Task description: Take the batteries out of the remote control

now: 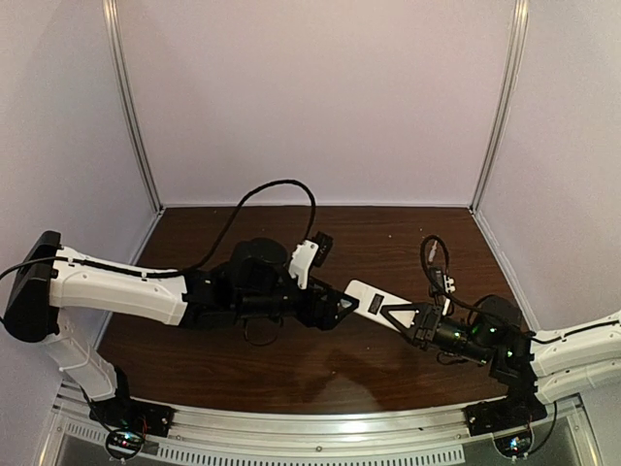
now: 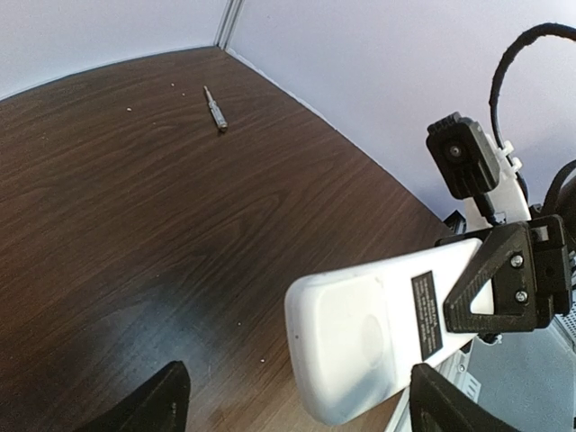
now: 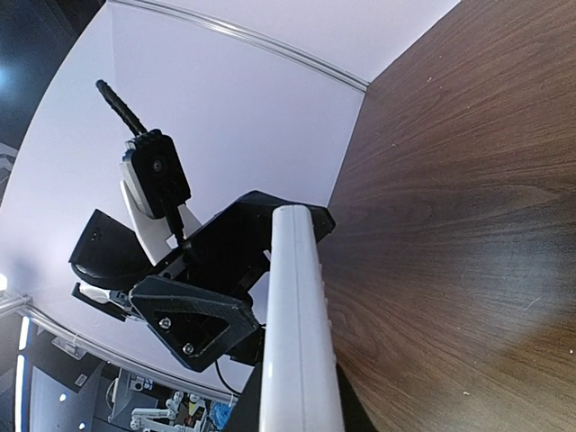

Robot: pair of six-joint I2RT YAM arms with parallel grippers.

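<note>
Remote [image 1: 364, 294] clamped in right tool [image 1: 400, 316], left tool [image 1: 339, 308] apart around its half-hidden end

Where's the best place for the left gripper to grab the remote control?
Probably the free rounded end of the remote control, coming from the left: the right gripper holds the other end, and this end juts between the open fingers of the left gripper.

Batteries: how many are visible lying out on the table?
0. A silvery-grey screwdriver-like tool lies on the table near a corner, seen from the left wrist. Batteries may be out of sight or inside the remote control.
</note>
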